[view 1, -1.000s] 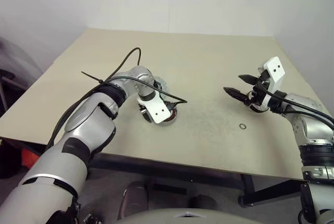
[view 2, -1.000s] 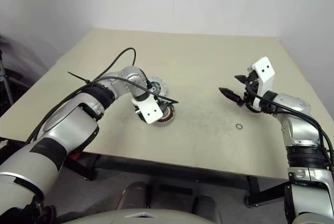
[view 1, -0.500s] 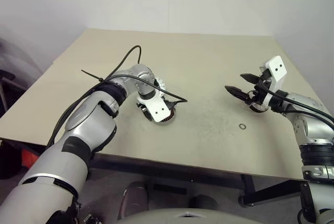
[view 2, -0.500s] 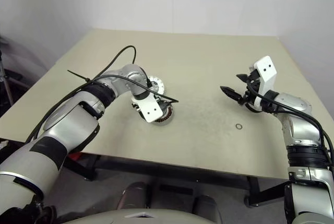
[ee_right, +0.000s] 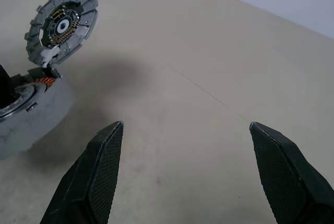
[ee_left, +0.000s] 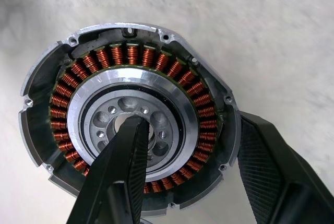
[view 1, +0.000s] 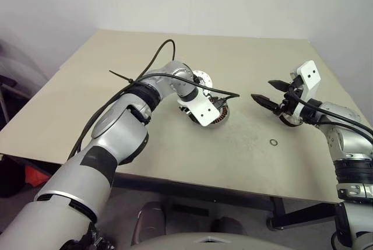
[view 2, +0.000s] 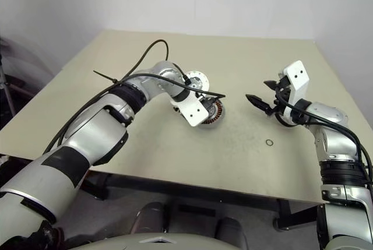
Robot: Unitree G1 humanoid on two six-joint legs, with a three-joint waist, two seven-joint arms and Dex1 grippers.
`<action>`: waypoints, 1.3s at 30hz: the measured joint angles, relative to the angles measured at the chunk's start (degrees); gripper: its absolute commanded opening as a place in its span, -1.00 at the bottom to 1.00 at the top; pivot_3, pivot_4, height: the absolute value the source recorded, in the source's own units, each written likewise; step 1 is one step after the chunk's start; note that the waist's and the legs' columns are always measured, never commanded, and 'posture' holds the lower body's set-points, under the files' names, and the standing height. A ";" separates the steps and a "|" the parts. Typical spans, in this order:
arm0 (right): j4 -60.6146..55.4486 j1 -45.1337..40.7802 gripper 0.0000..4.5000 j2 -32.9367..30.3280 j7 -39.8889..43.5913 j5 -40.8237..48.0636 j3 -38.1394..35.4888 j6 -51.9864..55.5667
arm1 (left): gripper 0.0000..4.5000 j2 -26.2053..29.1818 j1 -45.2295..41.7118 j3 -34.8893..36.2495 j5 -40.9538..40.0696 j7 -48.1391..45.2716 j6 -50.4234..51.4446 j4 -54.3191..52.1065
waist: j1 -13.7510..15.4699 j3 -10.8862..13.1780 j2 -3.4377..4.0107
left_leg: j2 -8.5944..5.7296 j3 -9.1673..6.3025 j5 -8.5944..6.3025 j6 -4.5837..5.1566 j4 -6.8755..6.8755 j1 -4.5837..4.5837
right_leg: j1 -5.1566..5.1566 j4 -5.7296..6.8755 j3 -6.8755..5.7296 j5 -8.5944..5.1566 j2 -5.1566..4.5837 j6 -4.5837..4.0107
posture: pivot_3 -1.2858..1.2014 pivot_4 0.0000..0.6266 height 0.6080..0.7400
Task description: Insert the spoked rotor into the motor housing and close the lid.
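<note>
Left gripper grips the motor housing: one finger sits in the hub's centre hole, the other outside the rim. In the left eye view the housing hangs just above the table, mid-table. The lid, a grey disc with green and black at its centre, hangs just beside it, carried along with it. Right gripper hovers wide and empty, well apart; a small ring lies near it. Judgement: carry level, lower straight.

The left claw has carried the motor housing rightward — lifted.
</note>
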 measured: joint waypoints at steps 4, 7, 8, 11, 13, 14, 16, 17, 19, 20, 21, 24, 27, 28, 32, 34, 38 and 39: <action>-0.11 0.60 0.93 0.01 -0.24 0.03 -0.10 -0.01 | -0.07 -0.34 0.00 -0.76 1.92 1.10 -0.01 1.82 | 0.06 0.00 -0.01 | -0.03 0.00 0.00 0.00 0.01 -0.01 | 0.00 -0.01 0.01 0.00 -0.02 0.01 | 0.03 -1.00 1.00; -0.37 1.65 0.93 0.04 -0.50 0.06 -0.39 -0.02 | -0.07 -1.72 0.01 -1.49 3.26 2.18 0.27 3.16 | 0.26 0.02 -0.02 | -0.08 0.00 0.00 0.00 0.02 -0.03 | 0.02 -0.02 0.01 0.00 -0.07 0.01 | 0.03 -1.00 1.00; -0.46 1.82 0.93 0.11 -0.55 0.07 -0.39 -0.02 | -0.07 -2.24 0.01 -1.58 3.73 2.73 0.59 3.55 | 0.27 0.02 -0.02 | -0.09 0.00 0.00 0.00 0.03 -0.04 | 0.02 -0.02 0.01 0.00 -0.08 0.01 | 0.03 -1.00 1.00; -0.85 2.15 0.93 0.12 -0.75 0.19 -0.66 -0.01 | -0.07 -3.89 -0.03 -1.71 4.88 4.95 1.66 4.35 | 0.22 0.02 -0.03 | -0.11 0.00 -0.01 0.02 0.04 -0.04 | 0.02 -0.02 0.02 0.00 -0.11 0.01 | 0.03 -1.00 1.00; -1.37 2.27 0.93 0.12 -0.94 0.28 -0.85 0.00 | -0.07 -5.00 -0.14 -1.74 5.41 6.47 2.48 4.88 | 0.17 0.02 -0.03 | -0.10 0.00 -0.01 0.02 0.03 -0.04 | 0.02 -0.01 0.01 0.00 -0.10 0.01 | 0.03 -1.00 1.00; -1.79 2.40 0.93 0.13 -1.03 0.34 -1.07 0.00 | -0.07 -5.60 -0.31 -1.75 5.90 7.49 3.04 5.25 | 0.16 0.02 -0.03 | -0.09 0.00 0.00 0.02 0.03 -0.03 | 0.02 -0.01 0.00 0.00 -0.09 0.01 | 0.03 -1.00 1.00; -2.25 2.57 0.93 0.13 -1.17 0.36 -1.28 0.01 | -0.07 -6.01 -0.46 -1.76 6.44 8.80 3.73 5.62 | 0.15 0.02 -0.03 | -0.08 0.00 0.00 0.02 0.03 -0.03 | 0.02 -0.01 0.00 0.00 -0.09 0.02 | 0.03 -1.00 1.00; -2.45 2.83 0.93 0.13 -1.25 0.37 -1.49 0.01 | -0.07 -6.14 -0.51 -1.76 6.71 9.43 3.95 5.83 | 0.09 0.02 -0.03 | -0.08 0.00 0.00 0.02 0.03 -0.03 | 0.02 -0.01 0.00 0.00 -0.09 0.02 | 0.03 -1.00 1.00; -2.62 3.29 0.93 0.13 -1.49 0.37 -1.63 0.02 | -0.07 -6.36 -0.53 -1.83 7.37 10.23 4.42 6.15 | 0.00 0.02 -0.03 | -0.08 0.00 0.00 0.02 0.03 -0.02 | 0.02 -0.02 0.01 0.00 -0.09 0.02 | 0.03 -1.00 1.00; -2.63 3.44 0.93 0.15 -1.57 0.37 -1.63 0.04 | -0.07 -6.45 -0.53 -1.93 7.51 10.53 4.62 6.30 | 0.01 0.03 -0.03 | -0.09 0.00 0.00 0.02 0.03 -0.02 | 0.02 -0.01 0.01 0.00 -0.09 0.02 | 0.03 -1.00 1.00; -2.63 3.49 0.93 0.19 -1.66 0.37 -1.63 0.05 | -0.07 -6.50 -0.53 -2.02 7.65 10.67 4.76 6.42 | 0.01 0.02 -0.03 | -0.09 0.00 0.00 0.02 0.03 -0.02 | 0.02 -0.01 0.01 0.00 -0.09 0.02 | 0.03 -1.00 1.00; -2.97 3.69 0.93 0.20 -1.83 0.42 -1.66 0.06 | -0.07 -6.84 -0.53 -2.18 8.50 11.26 5.23 6.97 | 0.03 0.03 -0.04 | -0.10 0.00 -0.01 0.02 0.03 -0.03 | 0.02 -0.02 0.01 0.00 -0.10 0.02 | 0.03 -1.00 1.00; -3.55 4.10 0.93 0.31 -2.02 0.47 -1.67 0.17 | -0.07 -7.41 -0.52 -2.18 8.55 11.69 6.11 7.32 | 0.05 0.03 -0.03 | -0.10 0.00 -0.01 0.03 0.03 -0.04 | 0.02 -0.03 0.01 0.00 -0.10 0.02 | 0.03 -1.00 1.00; -3.78 4.18 0.93 0.40 -2.05 0.50 -1.68 0.19 | -0.07 -7.64 -0.52 -2.18 8.54 11.69 6.20 7.42 | 0.05 0.03 -0.04 | -0.10 0.00 -0.01 0.04 0.03 -0.04 | 0.02 -0.04 0.01 0.00 -0.10 0.03 | 0.03 -1.00 1.00; -4.32 4.44 0.93 0.55 -2.27 0.58 -1.70 0.24 | -0.07 -8.32 -0.51 -2.15 8.52 11.69 6.28 7.62 | 0.05 0.03 -0.04 | -0.10 0.00 -0.02 0.04 0.03 -0.04 | 0.02 -0.04 0.01 0.00 -0.10 0.02 | 0.03 -1.00 1.00; -4.33 4.55 0.93 0.56 -2.45 0.58 -1.73 0.26 | -0.07 -8.41 -0.51 -2.09 8.50 11.70 6.53 7.64 | 0.05 0.03 -0.04 | -0.10 0.00 -0.02 0.04 0.02 -0.03 | 0.02 -0.04 0.01 0.00 -0.10 0.03 | 0.03 -1.00 1.00; -4.33 4.59 0.93 0.56 -2.66 0.59 -1.95 0.26 | 0.47 -8.41 -0.52 -1.96 8.46 11.67 6.85 7.73 | 0.03 0.02 -0.03 | -0.10 0.00 -0.02 0.04 0.02 -0.01 | 0.04 -0.04 0.01 0.00 -0.10 0.03 | 0.03 -1.00 1.00; -4.33 4.59 0.93 0.56 -2.66 0.59 -1.99 0.26 | 0.61 -8.35 -0.52 -1.86 8.44 11.67 6.83 7.72 | 0.03 0.03 -0.03 | -0.10 0.00 -0.02 0.04 0.02 -0.01 | 0.04 -0.05 0.01 0.00 -0.10 0.03 | 0.03 -1.00 1.00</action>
